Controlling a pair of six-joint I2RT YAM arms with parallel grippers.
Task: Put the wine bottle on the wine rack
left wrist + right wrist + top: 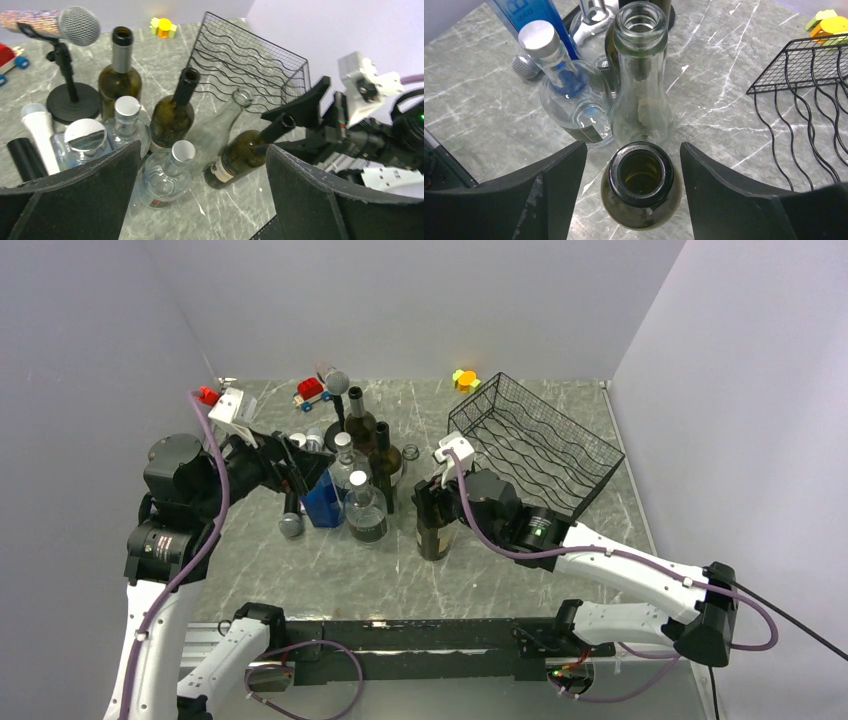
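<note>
Grey marbled table point(330, 575) fills the space between plain pale walls, with both arm bases bolted at its near edge. From the near right we see the right arm run low along the table, bend at an elbow far out to the right, and send its forearm back leftward toward the middle, wrist tipped down. The right gripper point(633, 146) sits astride the neck of the wine bottle point(640, 192), one finger on each side; in the wrist view we make out a narrow gap on both sides, so the jaws are open around the neck and not gripping it. That dark bottle stands upright on the table, mouth uncorked, just beside the wine rack's near left side and not on it. On the left, the left arm rises tall from its base and turns its wrist rightward; the left gripper point(202, 147) hangs spread wide and holds nothing, facing a cluster of bottles point(365, 465), some clear and some dark, with a blue bottle point(325, 502) at their left. Beyond the right gripper lies the wine rack point(535, 445), black wire with wavy tiers. Farther back we see a microphone on a stand point(65, 30), a red toy car point(312, 391) and a yellow-green toy point(465, 380).
</note>
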